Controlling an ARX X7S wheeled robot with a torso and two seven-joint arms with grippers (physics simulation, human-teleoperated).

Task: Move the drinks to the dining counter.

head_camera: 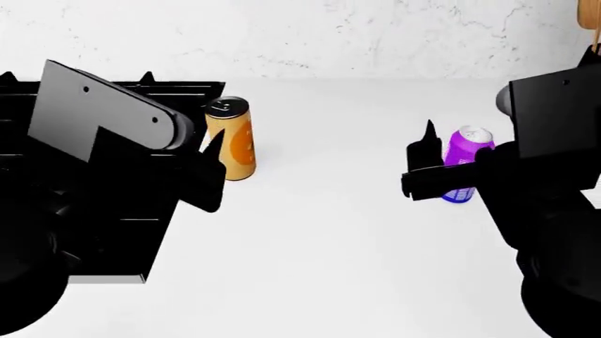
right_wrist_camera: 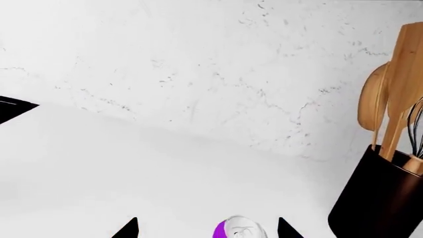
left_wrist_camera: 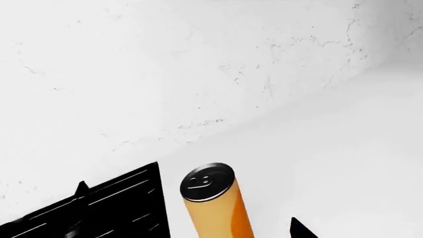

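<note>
Cans look light, stiff and slick: the golden-yellow can with an orange patch (head_camera: pixel 231 139) is standing beside the black gas hob (head_camera: pixel 112 204) on the white worktop (head_camera: pixel 319 232), the purple can (head_camera: pixel 464 163) nearer the worktop's right edge. Left gripper (head_camera: pixel 208 165) and right gripper (head_camera: pixel 441 169) are both gaping, the left near the yellow can, the right straddling the purple can mid-body, the best hold.

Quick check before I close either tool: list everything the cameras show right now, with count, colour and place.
Yellow can: one, golden-yellow with an orange patch, silver top, upright on the white worktop beside the hob's right edge.
Purple can: one, purple fading to blue, silver top, upright on the worktop at the right.
Gas hob: one, black, set in the worktop at the left.
Worktop: one, white.
Wall: white marble with fine grey veins, behind the worktop.
Utensil holder: one, dark, by the wall at far right, holding wooden spoons and a whisk.
Left tool: black, beside the yellow can.
Right tool: black, open, fingertips either side of the purple can.
</note>
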